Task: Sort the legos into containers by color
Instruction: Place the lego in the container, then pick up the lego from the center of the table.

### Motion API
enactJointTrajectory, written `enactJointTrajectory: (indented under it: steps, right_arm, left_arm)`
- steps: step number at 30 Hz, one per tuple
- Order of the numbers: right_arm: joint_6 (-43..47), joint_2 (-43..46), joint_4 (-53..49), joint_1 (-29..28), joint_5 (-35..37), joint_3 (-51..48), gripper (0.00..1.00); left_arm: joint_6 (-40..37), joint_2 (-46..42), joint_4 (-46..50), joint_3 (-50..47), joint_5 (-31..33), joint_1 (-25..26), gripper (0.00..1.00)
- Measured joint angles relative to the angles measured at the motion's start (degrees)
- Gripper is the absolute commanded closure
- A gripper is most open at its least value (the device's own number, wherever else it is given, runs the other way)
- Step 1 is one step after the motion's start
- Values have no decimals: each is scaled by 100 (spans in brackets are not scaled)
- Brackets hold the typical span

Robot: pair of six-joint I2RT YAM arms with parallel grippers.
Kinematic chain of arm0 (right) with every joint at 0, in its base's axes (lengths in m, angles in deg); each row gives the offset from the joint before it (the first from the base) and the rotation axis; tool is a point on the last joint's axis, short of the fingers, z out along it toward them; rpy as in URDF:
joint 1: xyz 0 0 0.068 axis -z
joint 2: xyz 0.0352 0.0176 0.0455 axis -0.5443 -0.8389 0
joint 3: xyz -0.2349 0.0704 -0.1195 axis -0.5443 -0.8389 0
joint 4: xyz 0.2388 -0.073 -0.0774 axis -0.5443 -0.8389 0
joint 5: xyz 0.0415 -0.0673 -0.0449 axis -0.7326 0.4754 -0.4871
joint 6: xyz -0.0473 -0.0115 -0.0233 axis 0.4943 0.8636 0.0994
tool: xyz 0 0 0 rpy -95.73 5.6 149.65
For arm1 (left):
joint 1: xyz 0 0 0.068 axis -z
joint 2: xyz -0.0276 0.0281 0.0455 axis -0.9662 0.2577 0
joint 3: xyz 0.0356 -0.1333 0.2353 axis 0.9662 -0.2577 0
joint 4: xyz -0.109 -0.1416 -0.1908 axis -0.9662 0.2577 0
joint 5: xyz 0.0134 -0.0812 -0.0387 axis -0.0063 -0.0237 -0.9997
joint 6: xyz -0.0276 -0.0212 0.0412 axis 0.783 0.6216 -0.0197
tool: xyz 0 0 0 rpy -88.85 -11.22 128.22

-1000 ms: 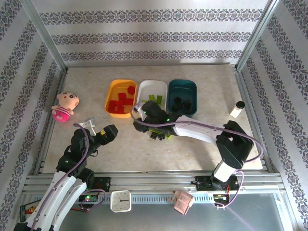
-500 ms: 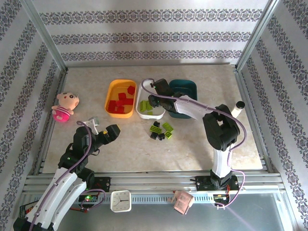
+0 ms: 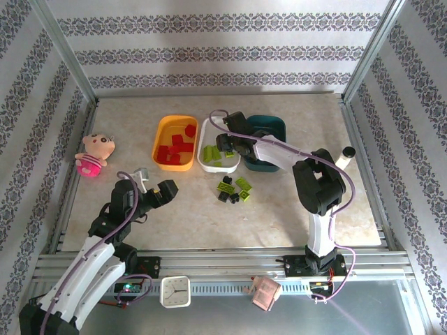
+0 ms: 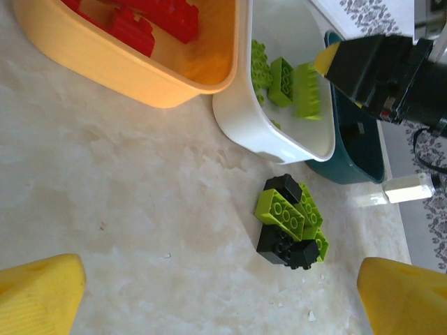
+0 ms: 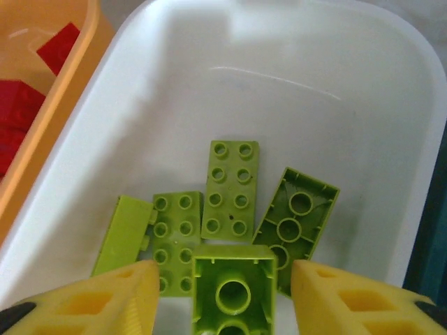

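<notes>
My right gripper point(image 3: 225, 143) hovers over the white tray point(image 3: 207, 125), open. A lime green lego point(image 5: 234, 293) sits between its fingers with a gap on each side. Several green legos point(image 5: 230, 188) lie on the white tray's floor point(image 5: 279, 42). Red legos point(image 3: 174, 146) fill the orange-yellow tray point(image 3: 162, 136), and black ones lie in the dark teal tray point(image 3: 276, 125). A small pile of green and black legos point(image 3: 234, 190) rests on the table in front of the trays. My left gripper point(image 3: 159, 183) is wide open and empty, left of that pile point(image 4: 290, 220).
A pink plush doll point(image 3: 94, 155) lies at the far left. A small white bottle with a black cap point(image 3: 343, 158) stands to the right of the teal tray. The right arm's black wrist point(image 4: 377, 66) hangs above the white tray's far end.
My right gripper went from the table pile up to the white tray with a green lego, then its jaws opened. The left arm shifted slightly to the right.
</notes>
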Motion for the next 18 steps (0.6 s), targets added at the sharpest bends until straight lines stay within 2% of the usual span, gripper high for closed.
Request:
enactJointTrajectory:
  steps: [2, 7, 10, 15, 18]
  right_arm:
    - [-13, 42, 66, 0, -2, -50, 34]
    - [-81, 588, 234, 0, -17, -669, 32]
    - [-131, 1141, 374, -2, -31, -1204, 32]
    - [-295, 2146, 704, -2, -46, -2251, 31]
    - [-417, 2629, 807, -2, -44, -2793, 31]
  left_arm:
    - [-2, 184, -90, 0, 4, 157, 1]
    - [-142, 1034, -343, 127, 212, 905, 4]
    - [-339, 1834, -505, 424, 527, 1550, 5]
    - [-887, 3307, -903, 1180, 1167, 2664, 14]
    - [-1211, 4245, -1169, 1646, 1390, 3053, 17]
